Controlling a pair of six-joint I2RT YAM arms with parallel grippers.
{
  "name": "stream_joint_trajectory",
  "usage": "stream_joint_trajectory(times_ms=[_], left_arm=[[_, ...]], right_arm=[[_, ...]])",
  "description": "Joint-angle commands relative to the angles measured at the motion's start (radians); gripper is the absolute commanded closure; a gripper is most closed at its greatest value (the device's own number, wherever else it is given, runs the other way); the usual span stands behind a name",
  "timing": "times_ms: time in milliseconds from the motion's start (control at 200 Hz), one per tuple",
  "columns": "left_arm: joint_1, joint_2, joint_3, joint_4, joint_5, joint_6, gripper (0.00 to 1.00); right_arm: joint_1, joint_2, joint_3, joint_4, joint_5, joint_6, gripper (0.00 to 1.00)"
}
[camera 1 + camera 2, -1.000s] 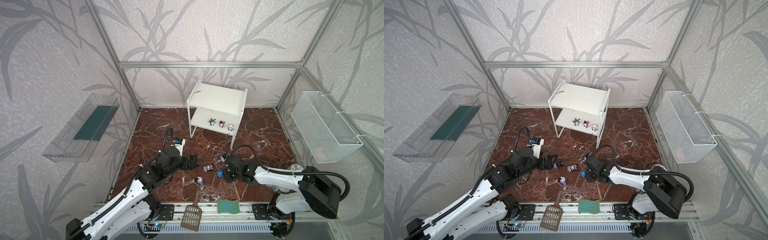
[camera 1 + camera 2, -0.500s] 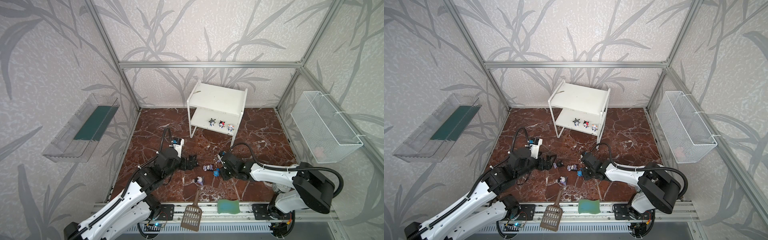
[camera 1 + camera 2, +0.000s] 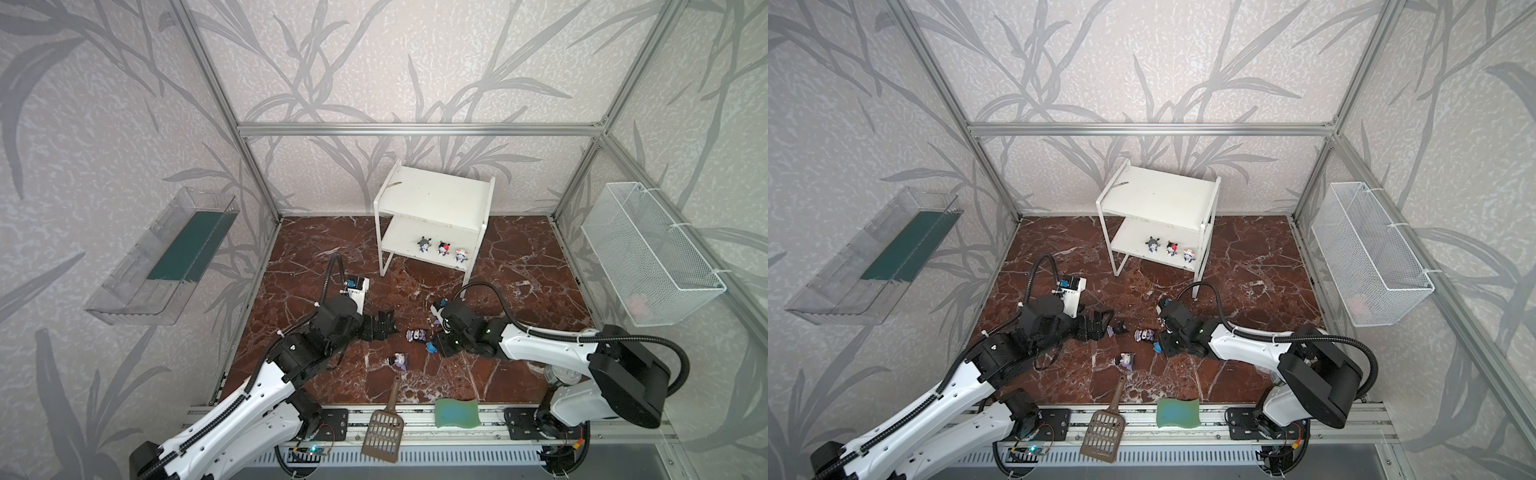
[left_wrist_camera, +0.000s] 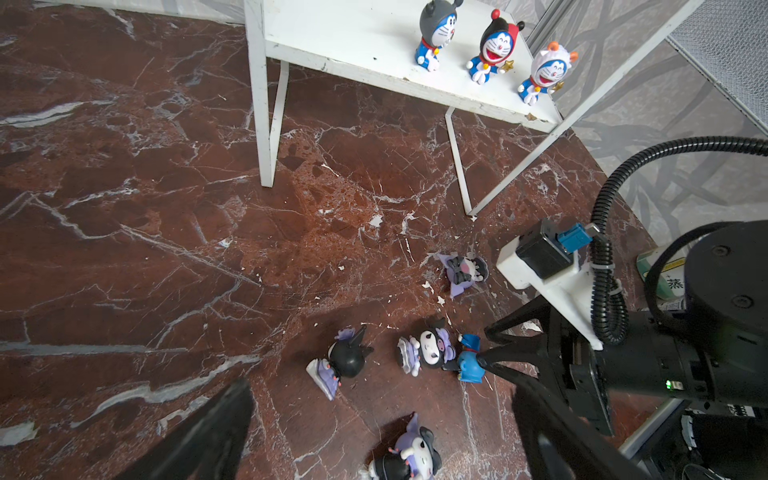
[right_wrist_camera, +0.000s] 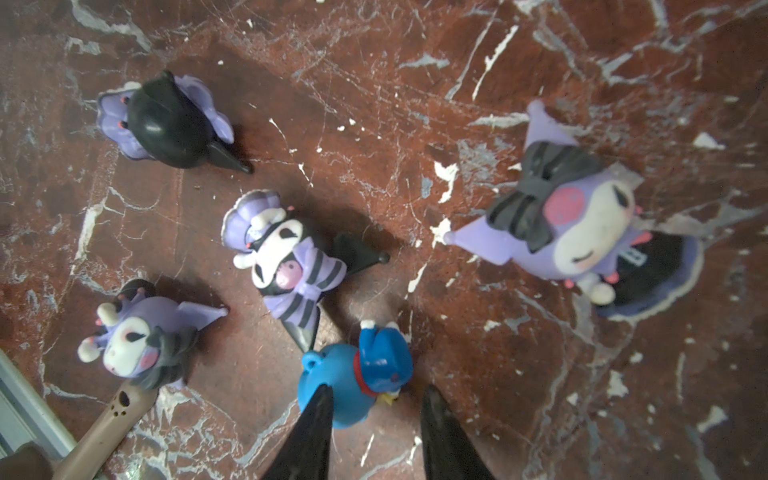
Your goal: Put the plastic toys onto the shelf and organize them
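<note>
Three blue-white toys, with a grey (image 3: 424,244), a red-black (image 3: 444,248) and a white (image 3: 459,255) head, stand on the lower board of the white shelf (image 3: 436,199). On the marble floor lie several purple-black toys (image 5: 286,257) (image 5: 170,120) (image 5: 137,336) (image 5: 582,224) and a blue toy (image 5: 357,374) on its side. My right gripper (image 5: 376,392) is low over the floor with its jaws apart. One fingertip overlaps the blue toy's head; the other stands clear of it. My left gripper (image 4: 382,380) is wide open, facing the cluster from the other side, holding nothing.
A brown slotted scoop (image 3: 384,432) and a green wavy sponge (image 3: 457,411) lie at the front edge. A clear tray (image 3: 166,257) hangs on the left wall, a white wire basket (image 3: 652,257) on the right wall. The shelf stands against the back wall.
My right gripper has slid left toward the toy cluster and its jaws have spread wider around the blue toy. The left arm has barely moved.
</note>
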Motion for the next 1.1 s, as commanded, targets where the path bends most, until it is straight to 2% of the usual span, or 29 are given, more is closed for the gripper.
stream_joint_trajectory(times_ms=[0, 130, 250, 270, 535, 815, 1095], left_arm=[[-0.002, -0.015, -0.007, -0.004, -0.011, 0.012, 0.01], [-0.003, -0.016, -0.010, -0.002, -0.005, 0.011, 0.01], [-0.004, -0.026, -0.016, 0.003, -0.005, 0.014, 0.01], [-0.002, -0.027, -0.017, 0.002, -0.005, 0.015, 0.01], [-0.002, -0.052, -0.021, -0.001, -0.002, 0.021, 0.01], [-0.002, -0.055, -0.026, 0.010, 0.003, 0.021, 0.01], [-0.002, -0.056, -0.024, 0.009, 0.003, 0.024, 0.01]], right_arm=[[0.016, 0.013, 0.028, -0.009, -0.009, 0.005, 0.63], [0.084, -0.014, 0.070, -0.091, 0.108, -0.010, 0.60], [0.128, -0.002, 0.116, -0.171, 0.213, 0.007, 0.47], [0.162, 0.003, 0.121, -0.182, 0.233, 0.012, 0.45], [0.254, 0.101, 0.222, -0.343, 0.463, 0.091, 0.44], [0.275, 0.166, 0.254, -0.363, 0.518, 0.113, 0.48], [0.277, 0.189, 0.289, -0.353, 0.477, 0.088, 0.49]])
